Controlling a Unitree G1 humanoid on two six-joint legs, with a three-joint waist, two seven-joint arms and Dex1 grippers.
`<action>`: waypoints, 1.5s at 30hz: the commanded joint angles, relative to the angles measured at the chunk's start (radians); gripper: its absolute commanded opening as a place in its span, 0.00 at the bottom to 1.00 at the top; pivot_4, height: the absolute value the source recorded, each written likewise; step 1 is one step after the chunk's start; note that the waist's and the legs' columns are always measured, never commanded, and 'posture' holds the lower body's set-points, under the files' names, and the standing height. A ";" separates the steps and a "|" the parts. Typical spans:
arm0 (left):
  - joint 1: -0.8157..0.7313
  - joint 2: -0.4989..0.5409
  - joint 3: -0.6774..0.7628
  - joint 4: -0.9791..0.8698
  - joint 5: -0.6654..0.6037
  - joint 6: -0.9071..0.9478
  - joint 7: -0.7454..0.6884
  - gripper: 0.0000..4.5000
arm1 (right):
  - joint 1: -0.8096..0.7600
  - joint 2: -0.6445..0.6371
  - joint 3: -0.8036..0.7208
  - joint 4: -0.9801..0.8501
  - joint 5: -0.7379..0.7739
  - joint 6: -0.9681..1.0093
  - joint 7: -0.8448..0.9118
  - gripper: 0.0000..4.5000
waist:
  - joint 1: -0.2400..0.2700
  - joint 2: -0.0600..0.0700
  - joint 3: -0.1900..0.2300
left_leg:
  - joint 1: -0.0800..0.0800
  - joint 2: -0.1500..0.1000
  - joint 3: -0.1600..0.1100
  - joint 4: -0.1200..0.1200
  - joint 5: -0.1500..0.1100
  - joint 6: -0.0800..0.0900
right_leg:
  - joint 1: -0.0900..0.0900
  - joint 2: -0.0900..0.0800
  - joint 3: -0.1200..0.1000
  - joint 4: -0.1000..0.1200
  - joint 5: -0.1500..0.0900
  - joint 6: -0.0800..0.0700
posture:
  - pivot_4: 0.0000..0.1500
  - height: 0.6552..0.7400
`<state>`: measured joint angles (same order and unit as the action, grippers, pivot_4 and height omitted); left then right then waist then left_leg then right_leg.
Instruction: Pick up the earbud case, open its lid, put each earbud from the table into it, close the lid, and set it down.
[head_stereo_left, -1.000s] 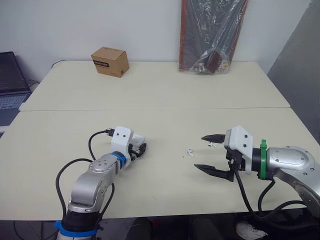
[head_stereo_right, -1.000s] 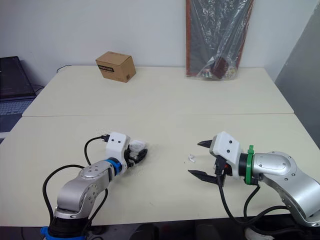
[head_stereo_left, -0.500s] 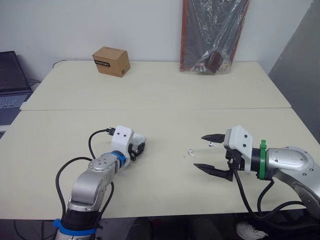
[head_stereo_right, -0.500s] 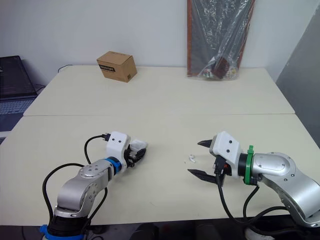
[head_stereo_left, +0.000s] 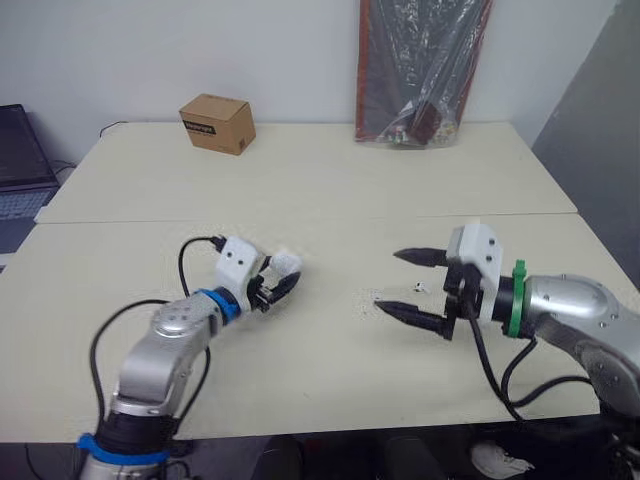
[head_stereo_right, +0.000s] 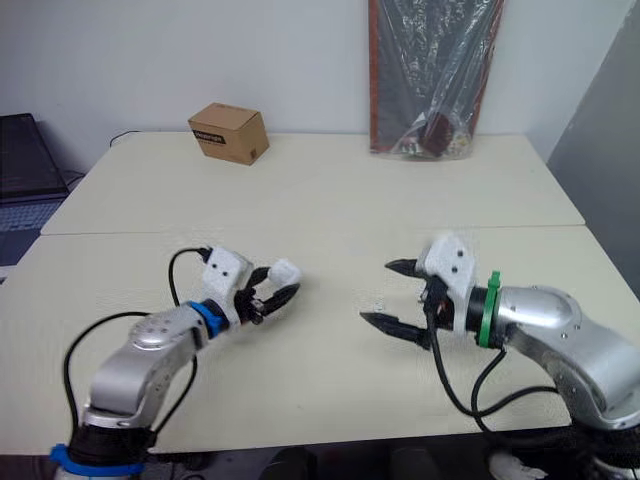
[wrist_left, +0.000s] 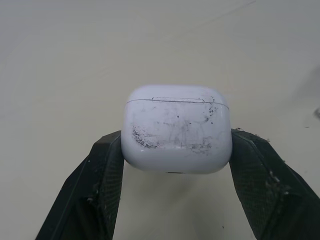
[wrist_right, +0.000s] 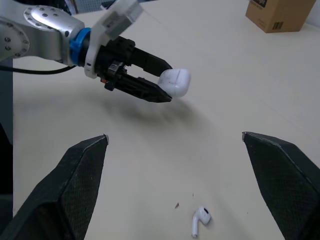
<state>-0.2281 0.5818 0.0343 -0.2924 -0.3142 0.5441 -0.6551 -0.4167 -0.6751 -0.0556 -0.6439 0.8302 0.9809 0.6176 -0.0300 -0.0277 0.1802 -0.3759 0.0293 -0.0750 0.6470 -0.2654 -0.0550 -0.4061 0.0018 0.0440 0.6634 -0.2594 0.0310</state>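
I hold the earbud case (wrist_left: 176, 131) clamped in the left gripper (head_stereo_left: 275, 283), lid shut. The right gripper (head_stereo_left: 390, 282) gapes wide, an earbud (wrist_right: 201, 220) lying just ahead of it. Pick-up looks done; opening the lid comes next, and calls for the right gripper.

**Desk layout, front to back**

The earbud case (wrist_left: 176, 131) is held clear of the desk (head_stereo_left: 330, 190), front left, clamped between the fingers of the left tool (head_stereo_left: 283, 280). The right tool (head_stereo_left: 389, 282) is placed front right, well apart from the left tool and pointed toward it, with its fingers spread. One earbud (head_stereo_left: 418, 287) is seen on the desk between those spread fingers. A second earbud (head_stereo_right: 377, 303) is seen on the desk just beside the nearer fingertip, between the two tools. A cardboard box (head_stereo_left: 217, 123) is set back left on the desk. A plastic bag (head_stereo_left: 420, 70) is propped against the wall, back right. A laptop (head_stereo_left: 20, 160) is placed left of the desk.
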 joint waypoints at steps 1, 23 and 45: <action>-0.058 0.044 0.013 0.034 -0.018 -0.114 -0.116 0.61 | -0.084 0.053 -0.063 0.053 0.186 0.151 -0.106 1.00 | 0.001 0.001 0.000 | 0.000 0.000 0.000 0.000 0.000 0.000 | 0.000 0.000 0.000 0.000 0.001 -0.003 | 1.00 1.00; -0.287 0.022 -0.090 0.120 -0.007 -0.500 -0.432 0.61 | -0.265 0.234 -0.010 0.470 1.141 0.169 -1.020 1.00 | -0.002 0.002 0.001 | -0.007 0.000 0.000 -0.001 0.000 0.001 | -0.006 0.000 0.000 0.000 0.002 -0.004 | 1.00 1.00; -0.293 0.003 -0.101 0.129 0.012 -0.543 -0.415 0.61 | -0.288 0.260 0.075 0.474 1.142 0.157 -0.992 0.65 | -0.002 0.003 0.002 | -0.007 0.001 0.000 -0.001 0.000 0.001 | -0.006 0.001 -0.001 0.000 0.002 -0.004 | 1.00 1.00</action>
<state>-0.5122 0.5850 -0.0760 -0.1387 -0.2900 0.0135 -1.0759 -0.6817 -0.4142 0.0243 -0.1525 1.9450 1.1433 -0.3913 -0.0320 -0.0250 0.1819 -0.3830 0.0299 -0.0754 0.6462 -0.2657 -0.0541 -0.4119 0.0029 0.0434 0.6635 -0.2570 0.0267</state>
